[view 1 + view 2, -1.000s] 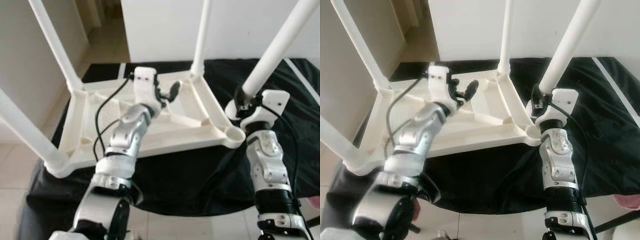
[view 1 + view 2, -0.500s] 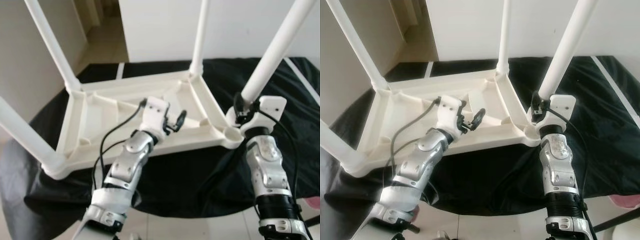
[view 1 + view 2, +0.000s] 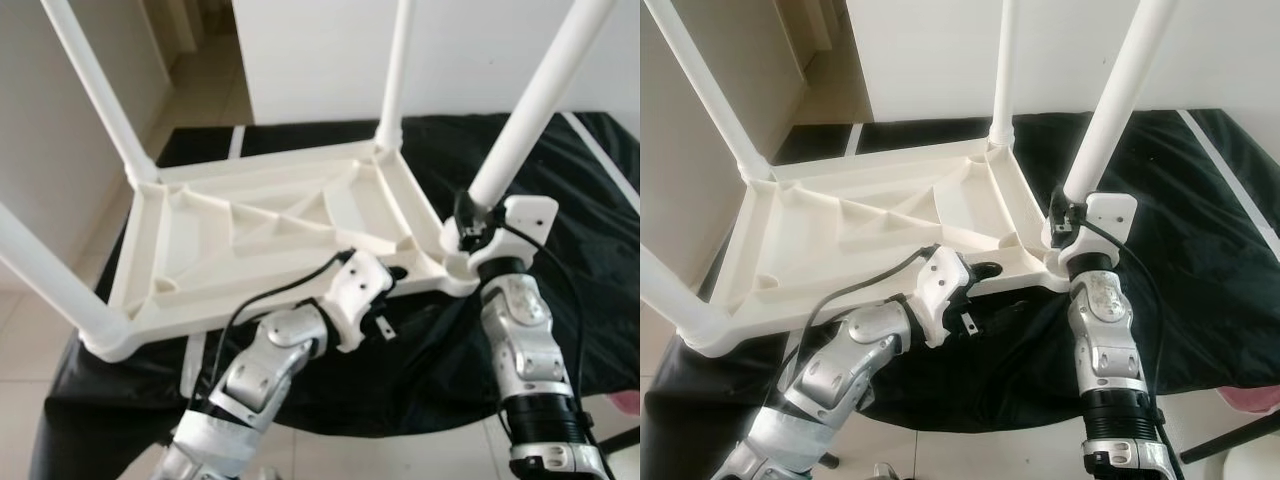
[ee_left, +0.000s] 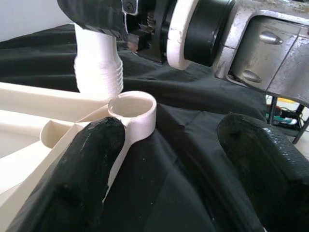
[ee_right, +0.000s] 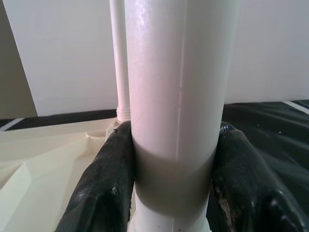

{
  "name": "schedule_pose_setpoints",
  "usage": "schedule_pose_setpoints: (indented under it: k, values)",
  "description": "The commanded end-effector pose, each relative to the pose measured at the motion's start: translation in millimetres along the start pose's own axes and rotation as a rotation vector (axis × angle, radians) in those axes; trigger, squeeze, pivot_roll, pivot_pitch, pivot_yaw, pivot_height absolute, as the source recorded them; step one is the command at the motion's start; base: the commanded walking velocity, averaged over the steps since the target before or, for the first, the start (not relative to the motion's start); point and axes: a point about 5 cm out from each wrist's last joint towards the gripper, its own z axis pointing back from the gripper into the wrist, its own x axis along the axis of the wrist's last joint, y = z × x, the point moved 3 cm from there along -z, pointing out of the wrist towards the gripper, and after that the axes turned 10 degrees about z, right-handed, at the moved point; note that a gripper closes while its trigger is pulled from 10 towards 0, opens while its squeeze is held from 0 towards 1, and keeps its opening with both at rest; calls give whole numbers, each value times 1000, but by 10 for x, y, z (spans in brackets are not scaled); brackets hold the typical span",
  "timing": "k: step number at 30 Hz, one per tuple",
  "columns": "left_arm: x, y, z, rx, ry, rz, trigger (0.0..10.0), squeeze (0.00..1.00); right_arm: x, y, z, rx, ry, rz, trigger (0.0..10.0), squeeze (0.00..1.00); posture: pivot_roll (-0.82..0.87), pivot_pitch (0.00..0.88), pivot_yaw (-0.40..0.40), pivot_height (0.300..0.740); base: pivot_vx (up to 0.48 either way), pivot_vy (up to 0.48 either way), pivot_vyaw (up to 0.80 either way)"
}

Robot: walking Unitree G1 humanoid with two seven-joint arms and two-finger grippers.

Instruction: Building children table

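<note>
The white children's table top (image 3: 250, 220) lies upside down on a black cloth (image 3: 420, 350). Three white legs stand screwed into its corners. My right gripper (image 3: 470, 215) is shut on the fourth white leg (image 3: 525, 120), holding it upright at the near right corner. In the right wrist view both fingers (image 5: 106, 193) clamp the leg (image 5: 176, 96). The leg's threaded end (image 4: 99, 72) sits just beside the open corner socket (image 4: 133, 108), not in it. My left gripper (image 3: 385, 295) is open at the table's near edge, one finger (image 4: 96, 179) by the rim close to the socket.
The standing legs rise at the far left (image 3: 95, 90), far right (image 3: 395, 70) and near left (image 3: 40, 270). A white wall (image 3: 450, 50) stands behind the cloth. Tiled floor (image 3: 30, 340) lies to the left. Black cables run along both arms.
My left arm has pulled back from over the table's underside to its near edge by the right corner. My right gripper kept its hold on the leg and shifted slightly.
</note>
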Motion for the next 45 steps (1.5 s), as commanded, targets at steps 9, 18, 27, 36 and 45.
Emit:
schedule_pose_setpoints:
  k: [9, 18, 27, 36, 45]
  values:
    - [-48, -72, 43, -40, 21, 22, 10000, 0, 26, 13, 99, 21, -5, 13, 10000, 0, -61, 37, 22, 740, 0, 0, 0]
    - [-57, -77, 36, -43, 31, 21, 10000, 0, 56, -11, 117, 24, -14, 10, 10000, 0, -69, 33, 20, 740, 0, 0, 0]
    - [-37, -9, 85, -17, 35, 2, 10000, 0, 73, 35, 202, 42, -9, 3, 10000, 0, -70, 17, 20, 740, 0, 0, 0]
    - [-26, 4, 70, -9, 32, -6, 10000, 0, -25, 34, 290, 70, 26, 25, 10000, 0, -73, 9, 23, 740, 0, 0, 0]
    - [-8, 16, 65, -8, 28, -15, 10000, 0, -169, -62, 322, 46, 79, 36, 10000, 0, -71, 1, 21, 740, 0, 0, 0]
